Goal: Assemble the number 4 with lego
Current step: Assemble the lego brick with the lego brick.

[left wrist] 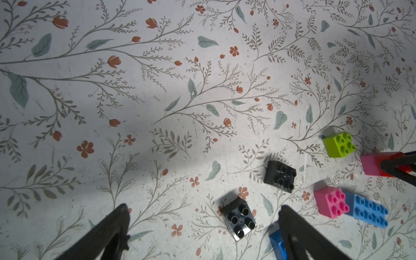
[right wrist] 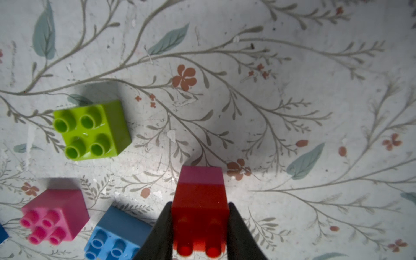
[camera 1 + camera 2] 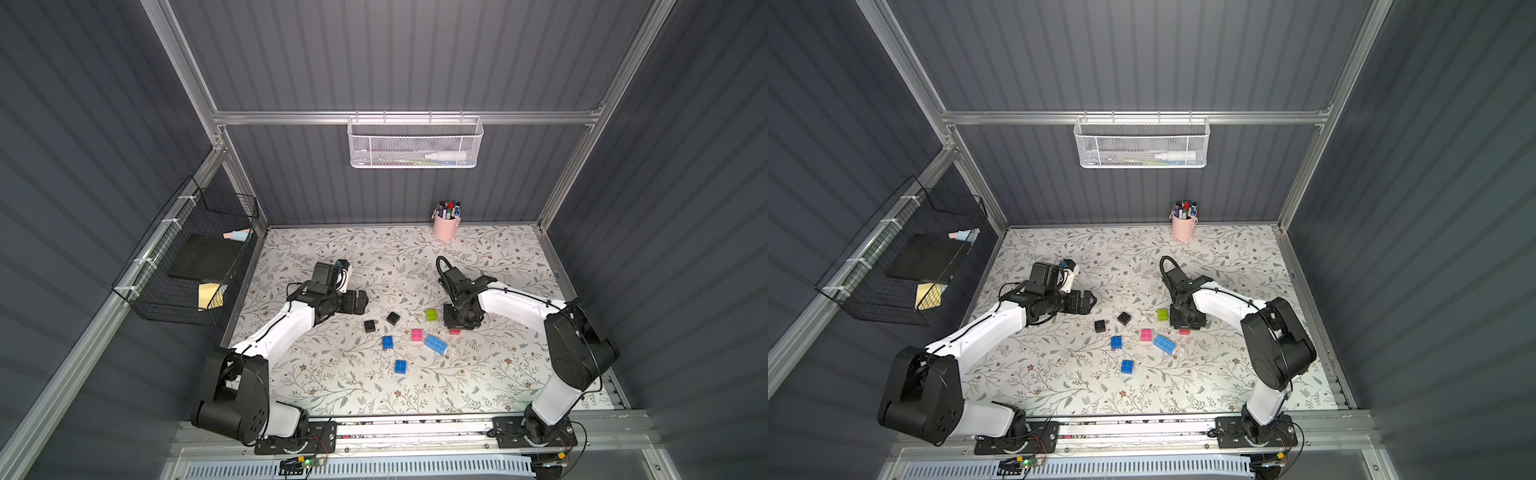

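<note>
My right gripper [image 2: 200, 206] is clamped across the red brick [image 2: 200, 216], which is joined to a pink one [image 2: 201, 174]. The pair sits just beside the green brick [image 2: 92, 130]. My left gripper [image 1: 203, 207] stands wide open and empty near the black bricks [image 1: 239, 219]. No 4 is formed yet, and the other lego [image 3: 435, 344] lies loose on the table [image 3: 340, 386]. Recommendation: keep the squeeze square and align the studs before pressing.

Two black bricks [image 3: 369, 326] [image 3: 392, 318] out there, two dark blue bricks [image 3: 387, 342] [image 3: 400, 366], two pink bricks [image 3: 417, 334] [image 2: 201, 175], one of them stuck to the single red brick [image 2: 200, 209], one lime green brick [image 3: 431, 315], one long light blue brick [image 3: 435, 344].
</note>
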### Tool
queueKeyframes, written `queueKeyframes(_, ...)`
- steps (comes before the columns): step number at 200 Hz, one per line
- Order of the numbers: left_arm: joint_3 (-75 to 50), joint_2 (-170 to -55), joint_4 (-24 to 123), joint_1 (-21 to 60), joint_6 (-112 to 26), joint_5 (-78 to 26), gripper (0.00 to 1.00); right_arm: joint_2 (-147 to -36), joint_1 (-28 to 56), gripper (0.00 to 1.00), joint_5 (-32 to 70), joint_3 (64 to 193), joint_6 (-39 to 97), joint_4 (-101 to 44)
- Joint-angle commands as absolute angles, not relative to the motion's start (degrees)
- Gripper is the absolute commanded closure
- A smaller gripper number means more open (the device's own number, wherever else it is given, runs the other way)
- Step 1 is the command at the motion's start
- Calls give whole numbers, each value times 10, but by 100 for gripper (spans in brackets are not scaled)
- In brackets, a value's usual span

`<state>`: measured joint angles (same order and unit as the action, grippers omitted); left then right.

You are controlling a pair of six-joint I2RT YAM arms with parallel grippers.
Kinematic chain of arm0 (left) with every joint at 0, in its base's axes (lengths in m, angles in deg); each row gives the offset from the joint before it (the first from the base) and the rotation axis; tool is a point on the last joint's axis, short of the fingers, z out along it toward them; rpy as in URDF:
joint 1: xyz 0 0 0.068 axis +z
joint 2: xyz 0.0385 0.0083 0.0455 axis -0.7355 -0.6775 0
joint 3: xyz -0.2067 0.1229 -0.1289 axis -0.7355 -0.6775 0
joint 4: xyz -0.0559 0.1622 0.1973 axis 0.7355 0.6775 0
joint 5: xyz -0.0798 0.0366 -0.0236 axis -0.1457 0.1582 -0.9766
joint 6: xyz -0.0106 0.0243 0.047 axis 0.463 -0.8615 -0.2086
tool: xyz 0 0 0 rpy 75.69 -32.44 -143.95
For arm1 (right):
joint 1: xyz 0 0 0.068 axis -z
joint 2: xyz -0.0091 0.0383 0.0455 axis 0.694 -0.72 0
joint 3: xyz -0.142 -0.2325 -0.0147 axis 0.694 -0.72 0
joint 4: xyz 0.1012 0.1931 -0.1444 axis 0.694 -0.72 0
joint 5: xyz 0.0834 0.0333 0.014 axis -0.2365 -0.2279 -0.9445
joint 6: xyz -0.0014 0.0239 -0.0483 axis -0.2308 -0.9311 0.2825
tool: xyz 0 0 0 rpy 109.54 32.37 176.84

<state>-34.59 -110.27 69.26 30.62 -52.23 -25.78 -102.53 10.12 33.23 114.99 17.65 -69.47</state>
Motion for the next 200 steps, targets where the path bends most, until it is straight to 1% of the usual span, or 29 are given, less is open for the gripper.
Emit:
queueKeyframes(1,-342,-1100,685,306,-517,-264,1,-1088,107,92,298,1122,202,-704)
queueKeyframes(34,-345,-1094,688,306,-519,-260,1,-1089,102,94,264,1137,191,-701)
queueKeyframes(73,-344,-1096,685,306,-516,-262,1,-1108,70,94,276,1184,165,-732)
queueKeyframes(108,-345,-1091,688,306,-519,-260,0,-1121,60,93,279,1195,143,-740)
queueKeyframes(139,-346,-1086,688,306,-520,-259,1,-1106,60,86,293,1192,139,-746)
queueKeyframes(163,-344,-1088,688,306,-521,-259,1,-1097,60,78,303,1203,139,-759)
queueKeyframes(200,-347,-1082,691,306,-524,-258,1,-1085,60,71,307,1219,138,-768)
